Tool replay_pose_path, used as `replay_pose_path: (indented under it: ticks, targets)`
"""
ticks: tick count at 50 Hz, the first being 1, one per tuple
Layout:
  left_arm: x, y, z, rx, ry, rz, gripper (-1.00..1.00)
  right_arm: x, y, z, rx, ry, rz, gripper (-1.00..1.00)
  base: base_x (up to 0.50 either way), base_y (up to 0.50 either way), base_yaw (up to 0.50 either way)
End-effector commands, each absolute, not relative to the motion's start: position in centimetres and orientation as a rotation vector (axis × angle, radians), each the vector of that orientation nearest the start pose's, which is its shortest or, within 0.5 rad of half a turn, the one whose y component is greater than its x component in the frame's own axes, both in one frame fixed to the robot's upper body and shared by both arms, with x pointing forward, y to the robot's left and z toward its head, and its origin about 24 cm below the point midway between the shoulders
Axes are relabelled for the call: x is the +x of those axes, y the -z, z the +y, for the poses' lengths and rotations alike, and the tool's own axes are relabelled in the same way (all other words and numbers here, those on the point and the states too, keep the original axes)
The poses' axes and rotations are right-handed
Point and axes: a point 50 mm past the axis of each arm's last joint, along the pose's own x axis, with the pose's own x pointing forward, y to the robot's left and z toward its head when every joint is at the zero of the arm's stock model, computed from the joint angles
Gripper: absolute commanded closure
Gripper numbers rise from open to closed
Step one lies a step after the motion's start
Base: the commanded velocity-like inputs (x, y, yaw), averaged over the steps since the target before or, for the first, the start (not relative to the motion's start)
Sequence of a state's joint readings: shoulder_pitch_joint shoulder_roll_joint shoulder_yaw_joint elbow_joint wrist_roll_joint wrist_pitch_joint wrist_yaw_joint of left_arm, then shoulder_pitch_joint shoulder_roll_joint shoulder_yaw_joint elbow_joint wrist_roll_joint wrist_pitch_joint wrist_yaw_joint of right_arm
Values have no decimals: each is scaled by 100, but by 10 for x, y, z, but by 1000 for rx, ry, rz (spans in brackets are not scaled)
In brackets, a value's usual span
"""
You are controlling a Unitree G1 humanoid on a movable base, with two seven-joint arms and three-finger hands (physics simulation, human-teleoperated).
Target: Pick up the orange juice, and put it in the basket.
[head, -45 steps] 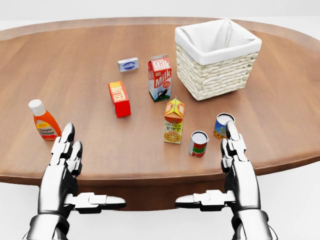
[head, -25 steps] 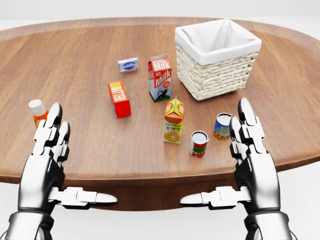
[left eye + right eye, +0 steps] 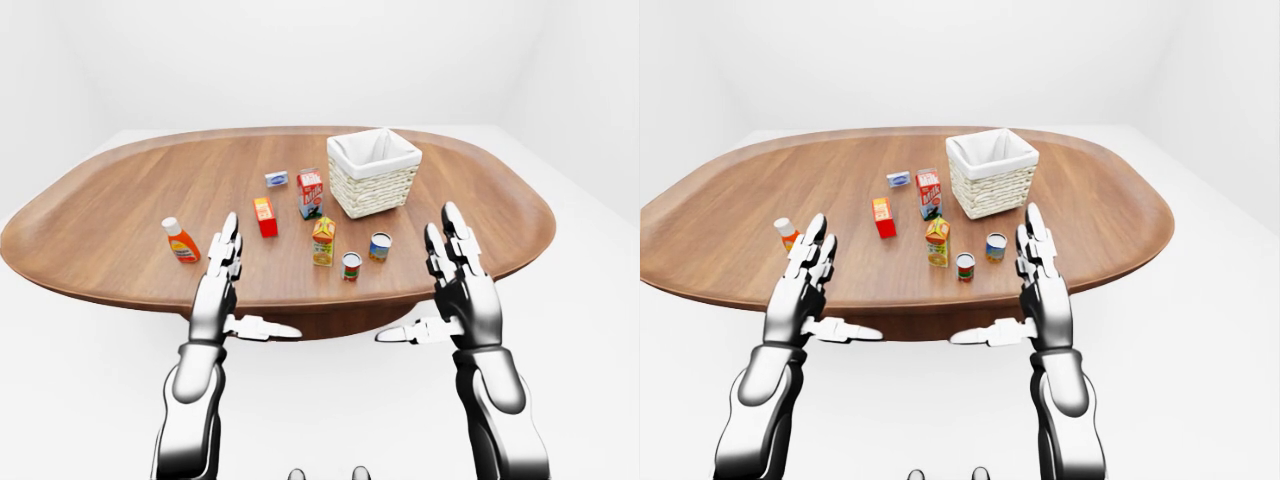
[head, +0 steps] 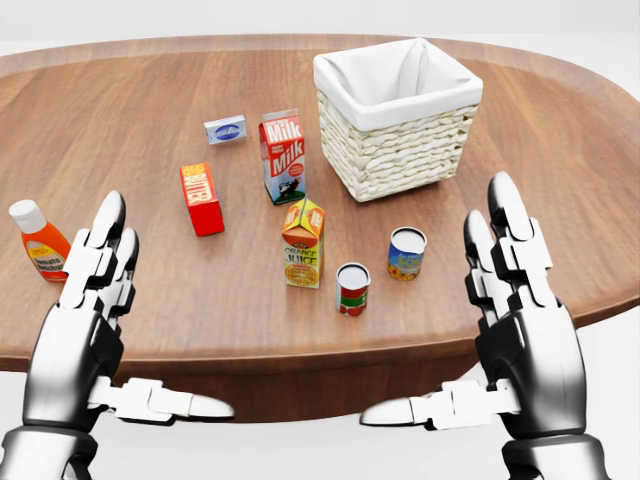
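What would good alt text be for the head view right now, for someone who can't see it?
An orange juice carton stands upright on a wooden table, with two open robot hands, left hand and right hand, raised at the table's near edge. Above it sit a white-lined wicker basket and a milk carton.

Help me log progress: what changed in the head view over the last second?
The whole picture shifted left, so the camera moved, not the things. The left hand and right hand spread wider apart and rose a little, both open, holding nothing. The juice stands untouched on the table, and the basket holds nothing.
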State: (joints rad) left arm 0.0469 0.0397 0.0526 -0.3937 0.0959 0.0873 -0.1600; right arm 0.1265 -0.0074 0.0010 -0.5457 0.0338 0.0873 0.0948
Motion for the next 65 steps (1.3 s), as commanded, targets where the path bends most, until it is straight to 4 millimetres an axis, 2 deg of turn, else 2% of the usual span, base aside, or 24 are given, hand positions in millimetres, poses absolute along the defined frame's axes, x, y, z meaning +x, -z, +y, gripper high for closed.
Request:
replay_pose_path:
  ticks: [1,3,4,6,11,14,16,17,18,19,20,21,22,25,28,55,65]
  targets:
    - [230,-116,162,190,98,-257,-100,209,-133,-147,6,-97,-347,-100,0,0,0]
    - [230,-114,162,199,92,-248,-100,209,-129,-147,4,-101,-332,-100,0,0,0]
    - [230,-117,164,182,83,-262,-100,201,-138,-147,8,-114,-371,-100,0,0,0]
    - [229,-118,164,182,82,-268,-100,200,-142,-148,12,-110,-388,-100,0,0,0]
    - [230,-116,164,178,85,-258,-100,207,-143,-152,16,-86,-394,-100,0,0,0]
    - [228,-119,163,186,82,-270,-100,209,-155,-158,45,-48,-453,-100,0,0,0]
    - [226,-122,163,183,90,-282,-100,214,-175,-172,98,38,-555,-100,0,0,0]
    - [227,-120,163,179,90,-276,-100,212,-194,-183,201,81,-656,-100,0,0,0]
    - [227,-119,163,177,89,-269,-100,207,-207,-190,250,107,-721,-100,0,0,0]
    - [227,-117,164,175,88,-261,-100,201,-216,-190,223,115,-766,-100,0,0,0]
    - [228,-114,165,175,89,-248,-100,182,-233,-192,207,139,-869,-100,0,0,0]
    - [229,-114,166,174,87,-246,-100,178,-236,-191,210,129,-887,-100,0,0,0]
    - [230,-114,167,172,80,-248,-100,179,-235,-188,209,96,-877,-100,0,0,0]
    - [227,-117,166,173,83,-261,-100,194,-214,-181,166,78,-755,-100,0,0,0]
    - [227,-119,165,177,86,-269,-100,198,-205,-180,157,75,-706,-100,0,0,0]
    - [226,-118,166,173,78,-265,-100,195,-199,-176,138,48,-681,-100,0,0,0]
    - [225,-117,164,170,86,-261,-100,193,-200,-177,134,47,-683,-100,21,-2,0]
